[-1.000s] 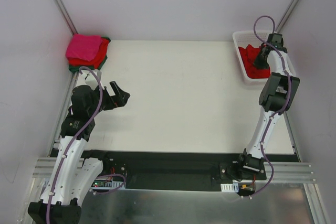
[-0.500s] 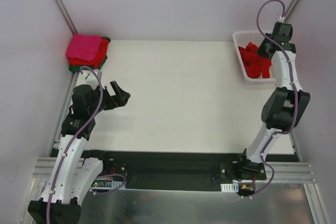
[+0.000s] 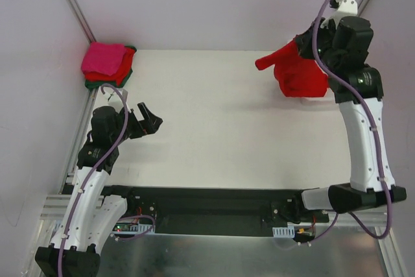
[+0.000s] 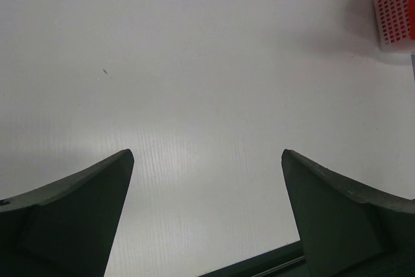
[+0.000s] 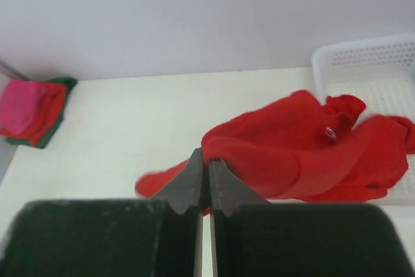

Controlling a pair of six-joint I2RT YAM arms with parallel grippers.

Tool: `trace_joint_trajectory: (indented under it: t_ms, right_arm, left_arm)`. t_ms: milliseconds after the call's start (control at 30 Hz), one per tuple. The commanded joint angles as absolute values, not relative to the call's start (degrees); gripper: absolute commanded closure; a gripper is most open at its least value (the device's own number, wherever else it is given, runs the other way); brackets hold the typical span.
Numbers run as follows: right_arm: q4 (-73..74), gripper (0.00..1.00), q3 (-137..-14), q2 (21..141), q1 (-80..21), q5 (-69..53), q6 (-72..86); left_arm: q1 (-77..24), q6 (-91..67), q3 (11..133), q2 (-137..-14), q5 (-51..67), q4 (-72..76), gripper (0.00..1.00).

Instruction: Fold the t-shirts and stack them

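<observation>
Red cloth, bunched: the bright red t-shirt [image 3: 299,74] hangs from the right gripper [image 5: 202,161], whose two fingers are pressed together on a fold of the fabric. In the right wrist view the shirt [image 5: 305,154] trails away from the fingertips toward the white lattice basket [image 5: 363,60], and one end of it lies in front of the basket's near rim. Whether its lowest part touches the table [image 3: 214,115] cannot be told. The shirt is at the far right of the table, with the right arm raised beside it.

At the far left corner sits the stack of folded t-shirts [image 3: 107,64]: hot pink on top, red beneath, dark green at the bottom.

The left gripper [image 3: 148,119] hovers over bare table near the left edge, just in front of that stack, fingers spread wide and holding nothing. Its wrist view shows the basket [image 4: 395,11] at upper right, red showing through the lattice wall.
</observation>
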State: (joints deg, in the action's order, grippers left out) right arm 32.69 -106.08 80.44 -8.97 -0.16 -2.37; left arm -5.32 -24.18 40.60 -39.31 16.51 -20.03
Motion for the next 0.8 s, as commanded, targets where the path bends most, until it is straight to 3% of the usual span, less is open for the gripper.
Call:
trace_joint_trajectory:
  t_ms: [0, 167, 400, 767]
  right_arm:
    - [36.1, 0.99, -109.2, 72.8, -15.4, -3.5, -3.1]
    - [41.0, 0.99, -110.2, 67.8, -25.2, -5.5, -2.7]
    - [46.0, 0.98, -110.1, 65.0, -32.2, -17.0, 2.5]
    - [45.0, 0.99, -114.9, 63.0, -43.5, -24.6, 8.4]
  left_arm:
    - [-5.9, -25.5, 39.8, -38.2, 18.5, -19.2, 0.01]
    - [-5.9, -26.3, 39.6, -38.1, 18.9, -18.9, 0.01]
    - [-5.9, -27.4, 38.9, -38.5, 19.6, -17.8, 0.01]
    - [-6.0, -29.2, 37.6, -39.5, 20.9, -15.3, 0.01]
